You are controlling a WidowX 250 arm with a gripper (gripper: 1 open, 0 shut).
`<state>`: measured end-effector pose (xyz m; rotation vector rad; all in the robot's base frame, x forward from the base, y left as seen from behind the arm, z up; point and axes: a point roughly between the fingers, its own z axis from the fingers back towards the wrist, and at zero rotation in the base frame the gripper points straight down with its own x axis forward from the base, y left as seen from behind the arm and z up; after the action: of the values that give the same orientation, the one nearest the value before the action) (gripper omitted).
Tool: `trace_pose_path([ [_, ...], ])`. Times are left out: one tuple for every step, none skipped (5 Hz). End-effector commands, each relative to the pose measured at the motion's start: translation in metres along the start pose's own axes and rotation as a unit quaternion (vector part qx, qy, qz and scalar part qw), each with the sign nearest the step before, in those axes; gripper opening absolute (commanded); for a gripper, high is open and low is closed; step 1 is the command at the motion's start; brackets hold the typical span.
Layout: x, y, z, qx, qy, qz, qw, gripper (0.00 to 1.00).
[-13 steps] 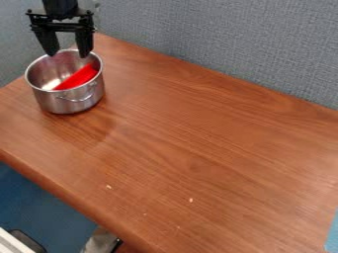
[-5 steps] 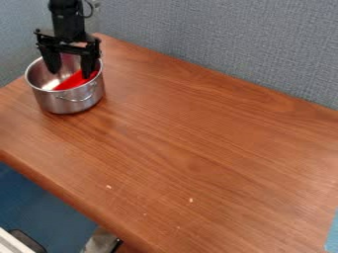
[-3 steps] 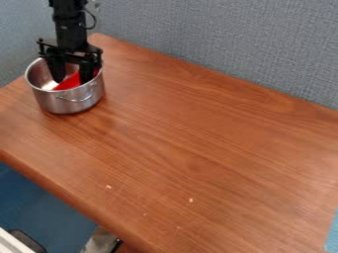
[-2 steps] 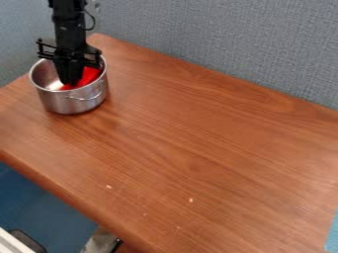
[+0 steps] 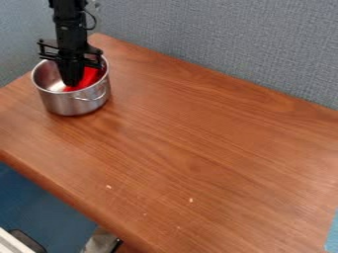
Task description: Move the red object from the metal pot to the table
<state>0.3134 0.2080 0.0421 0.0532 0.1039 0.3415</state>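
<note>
Grey-blue textured wall [image 5: 224, 40] stands behind. Blue floor [image 5: 27, 203] shows at lower left. A pale object [image 5: 16, 243] sits at the bottom-left corner, identity unclear.

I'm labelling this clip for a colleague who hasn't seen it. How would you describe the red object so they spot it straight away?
Start at the brown wooden table and go to its far left corner, where a shiny metal pot stands. Inside the pot, under the black tool that reaches down into it, lies the red object. It is the only bright red thing in view.
</note>
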Motion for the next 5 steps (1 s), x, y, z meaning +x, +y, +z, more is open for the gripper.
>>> trace_pose_path([
  [0.003,0.000,0.038,-0.002,-0.042,0.000,0.9991,0.00],
  [0.003,0.000,0.045,-0.007,-0.046,-0.002,0.9989,0.00],
  [0.002,-0.001,0.053,-0.012,-0.050,-0.003,0.9986,0.00],
  [0.001,-0.001,0.059,-0.016,-0.053,-0.003,0.9985,0.00],
  [0.000,-0.001,0.067,-0.020,-0.056,-0.003,0.9982,0.00],
])
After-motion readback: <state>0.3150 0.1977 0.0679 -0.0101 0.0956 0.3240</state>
